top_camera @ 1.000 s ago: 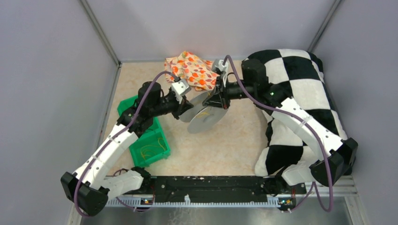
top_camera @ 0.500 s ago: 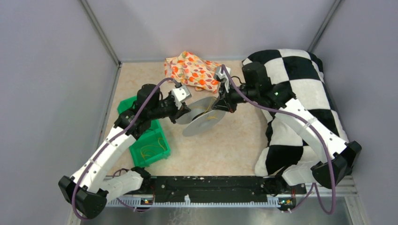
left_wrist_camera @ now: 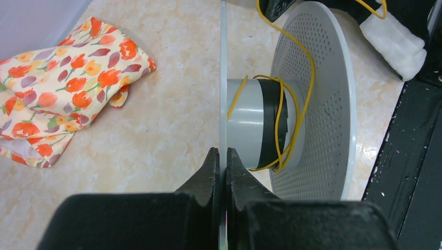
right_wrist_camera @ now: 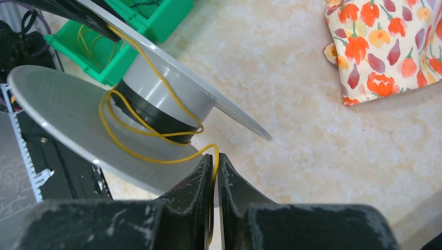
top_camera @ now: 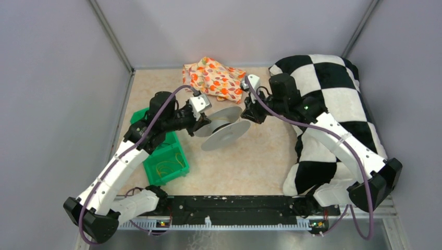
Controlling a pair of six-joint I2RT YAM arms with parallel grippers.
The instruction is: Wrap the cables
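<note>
Currently mid-wrap, the left gripper is clamped on a flange of the grey spool while the right gripper pinches the yellow cable, loosely looped round the core, so the next pass needs tension

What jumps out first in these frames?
The grey spool held mid-table: the left gripper clamps its flange edge while the right gripper pinches the yellow cable looped loosely round the hub. Next, the black-and-white checkered pillow at right, under the right arm, and the floral cloth at the far edge.
</note>
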